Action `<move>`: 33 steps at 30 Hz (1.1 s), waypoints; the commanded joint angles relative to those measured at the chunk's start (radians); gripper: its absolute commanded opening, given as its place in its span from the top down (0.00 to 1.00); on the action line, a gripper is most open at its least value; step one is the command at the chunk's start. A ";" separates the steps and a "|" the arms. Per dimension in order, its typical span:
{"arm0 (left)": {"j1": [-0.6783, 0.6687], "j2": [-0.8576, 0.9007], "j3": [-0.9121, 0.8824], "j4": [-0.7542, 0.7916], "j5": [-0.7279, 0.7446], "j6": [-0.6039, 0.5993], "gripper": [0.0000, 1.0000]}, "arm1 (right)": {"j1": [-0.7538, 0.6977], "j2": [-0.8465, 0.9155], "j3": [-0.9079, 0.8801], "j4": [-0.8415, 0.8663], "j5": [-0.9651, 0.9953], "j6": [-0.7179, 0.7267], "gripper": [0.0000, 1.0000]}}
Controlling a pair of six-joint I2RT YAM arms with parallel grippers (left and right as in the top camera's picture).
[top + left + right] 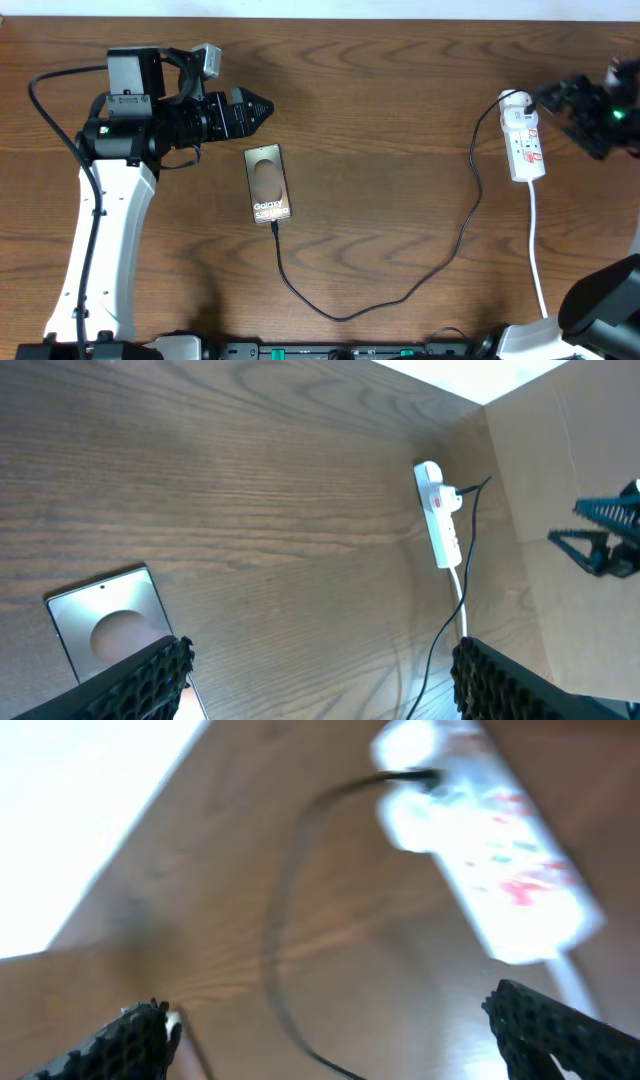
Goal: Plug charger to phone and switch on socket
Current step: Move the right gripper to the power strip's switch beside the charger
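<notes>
Since the long thin black charger cable [341, 318] seems to reach the lower edge of the small silver slab phone [268, 180] at centre-left, I'd say the switch comes next. At upper right the right gripper [563, 524], jaws wide and empty, hangs beside the short white power strip [522, 135]. It should press one fingertip squarely down. The left gripper [260, 105], also wide and empty, sits above the phone.

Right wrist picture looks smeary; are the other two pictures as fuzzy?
Right wrist view: blurred throughout, the socket a smeared white shape, top-left washed out. Overhead view: sharp, lettering on the phone readable. Left wrist view: fairly sharp, bright at top right.
</notes>
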 commanded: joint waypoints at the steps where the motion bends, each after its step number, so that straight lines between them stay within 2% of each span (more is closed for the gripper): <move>1: 0.000 -0.007 0.012 -0.003 0.009 0.020 0.15 | -0.034 -0.016 0.008 -0.045 0.128 -0.139 0.01; 7: 0.000 -0.007 0.012 -0.004 0.009 0.020 0.15 | -0.026 -0.007 -0.043 -0.052 0.286 -0.269 0.01; 12: 0.000 -0.007 0.012 -0.007 0.009 0.021 0.15 | -0.025 0.043 -0.054 -0.001 0.354 -0.275 0.01; 24: 0.000 -0.007 0.012 -0.007 0.009 0.021 0.15 | -0.024 0.259 0.030 0.025 0.145 -0.470 0.01; 33: 0.000 -0.007 0.012 -0.007 0.005 0.025 0.15 | 0.015 0.310 0.080 0.148 0.090 -0.488 0.01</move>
